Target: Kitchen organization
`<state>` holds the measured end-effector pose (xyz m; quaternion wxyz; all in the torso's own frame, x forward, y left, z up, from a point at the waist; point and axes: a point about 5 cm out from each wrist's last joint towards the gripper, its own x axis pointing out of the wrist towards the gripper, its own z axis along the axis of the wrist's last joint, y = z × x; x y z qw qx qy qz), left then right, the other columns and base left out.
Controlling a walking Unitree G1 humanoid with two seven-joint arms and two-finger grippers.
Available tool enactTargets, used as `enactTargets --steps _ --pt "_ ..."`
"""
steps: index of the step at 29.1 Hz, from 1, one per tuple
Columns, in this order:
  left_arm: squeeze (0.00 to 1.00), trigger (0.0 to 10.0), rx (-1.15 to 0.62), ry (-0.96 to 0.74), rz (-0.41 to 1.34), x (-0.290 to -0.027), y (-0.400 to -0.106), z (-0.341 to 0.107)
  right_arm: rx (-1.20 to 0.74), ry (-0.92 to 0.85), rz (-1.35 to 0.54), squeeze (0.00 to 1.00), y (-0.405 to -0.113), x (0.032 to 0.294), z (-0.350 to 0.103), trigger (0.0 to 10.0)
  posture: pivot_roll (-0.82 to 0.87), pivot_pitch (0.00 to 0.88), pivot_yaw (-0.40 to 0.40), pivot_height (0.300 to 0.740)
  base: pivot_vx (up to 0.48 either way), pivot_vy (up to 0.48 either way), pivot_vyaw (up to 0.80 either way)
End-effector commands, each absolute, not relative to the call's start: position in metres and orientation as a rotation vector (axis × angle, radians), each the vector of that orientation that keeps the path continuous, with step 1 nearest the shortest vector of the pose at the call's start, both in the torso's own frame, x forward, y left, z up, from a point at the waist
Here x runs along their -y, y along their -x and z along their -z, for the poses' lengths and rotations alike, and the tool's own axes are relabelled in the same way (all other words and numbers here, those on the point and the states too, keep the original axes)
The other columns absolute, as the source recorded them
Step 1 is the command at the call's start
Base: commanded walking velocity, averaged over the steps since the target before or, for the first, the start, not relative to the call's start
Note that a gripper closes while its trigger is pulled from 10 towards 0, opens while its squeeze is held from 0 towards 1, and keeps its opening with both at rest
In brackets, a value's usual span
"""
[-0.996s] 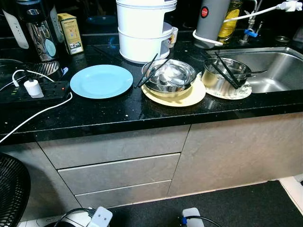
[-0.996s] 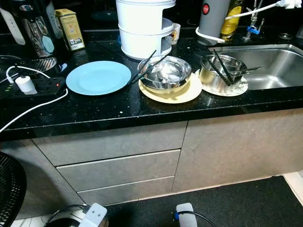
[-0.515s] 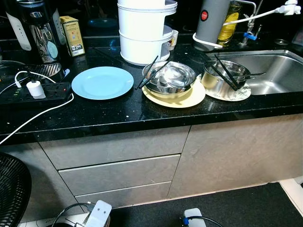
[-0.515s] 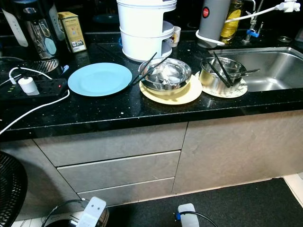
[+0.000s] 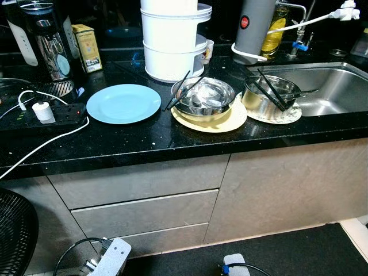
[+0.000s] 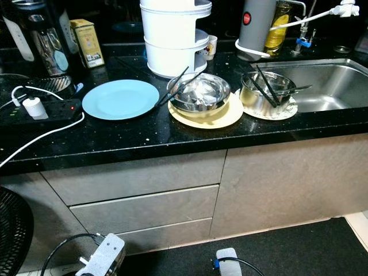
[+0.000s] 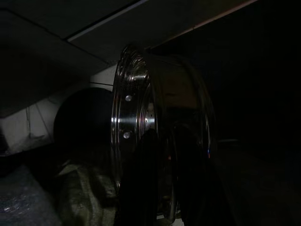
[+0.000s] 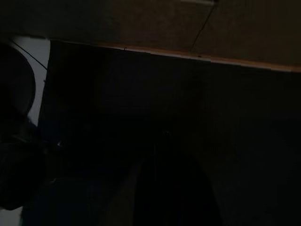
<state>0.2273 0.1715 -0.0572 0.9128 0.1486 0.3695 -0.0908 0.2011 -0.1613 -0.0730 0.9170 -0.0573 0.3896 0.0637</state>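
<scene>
Black speckled countertop [image 5: 144,141] carries a light blue plate [image 5: 123,103], a steel bowl [image 5: 204,98] with chopsticks on a cream plate [image 5: 224,121], and a steel pot [image 5: 261,98] beside the sink [image 5: 328,86]. Both wrist views are dark; whether the left gripper [image 7: 162,188] or the right is open cannot be told.

No writing here can be read. The yellow box [image 5: 87,47] at the far left of the table [image 5: 172,138] carries a printed panel on its front, but the print is too small to make out. The grey canister [image 5: 253,26] at the far right bears a round red mark with a pale sign in it, not legible. The yellow bottle [image 5: 275,29] beside it shows a label too blurred to read.
</scene>
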Motion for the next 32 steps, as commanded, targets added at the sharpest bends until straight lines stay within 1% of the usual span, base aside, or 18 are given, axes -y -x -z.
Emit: enactTargets --steps 1,5,10,14,25,30,32 --pt "0.00 10.0 -0.773 -0.338 0.192 -0.173 -0.224 0.059 -0.820 0.120 -0.136 0.00 -0.196 0.159 0.076 10.0 -0.07 0.117 -0.013 0.740 0.000 0.000 0.80" --pt "0.00 10.0 -0.779 -0.325 0.183 -0.173 -0.224 0.060 -0.823 0.123 -0.135 0.00 -0.195 0.160 0.077 10.0 -0.07 0.119 -0.013 0.740 0.000 0.000 0.80" --pt "0.00 10.0 -0.782 -0.350 0.192 -0.173 -0.224 0.060 -0.832 0.125 -0.130 0.00 -0.193 0.161 0.078 10.0 -0.07 0.123 -0.011 0.740 0.000 0.000 0.80" --pt "0.00 10.0 -0.782 -0.367 0.212 -0.171 -0.226 0.059 -0.854 0.093 -0.088 0.00 -0.190 0.164 0.080 10.0 -0.07 0.129 -0.006 0.740 0.000 0.000 0.00" --pt "0.00 10.0 -0.779 -0.381 0.240 -0.164 -0.231 0.057 -0.863 0.092 -0.083 0.00 -0.188 0.165 0.081 10.0 -0.08 0.135 0.001 0.740 0.000 0.000 0.00" --pt "0.00 10.0 -0.770 -0.369 0.221 -0.164 -0.235 0.055 -0.864 0.087 -0.074 0.00 -0.187 0.165 0.081 10.0 -0.08 0.135 0.008 0.740 0.000 0.000 0.00" --pt "0.00 10.0 -0.776 -0.334 0.188 -0.166 -0.235 0.054 -0.862 0.088 -0.072 0.00 -0.187 0.166 0.081 10.0 -0.08 0.134 0.008 0.740 0.000 0.000 0.00"
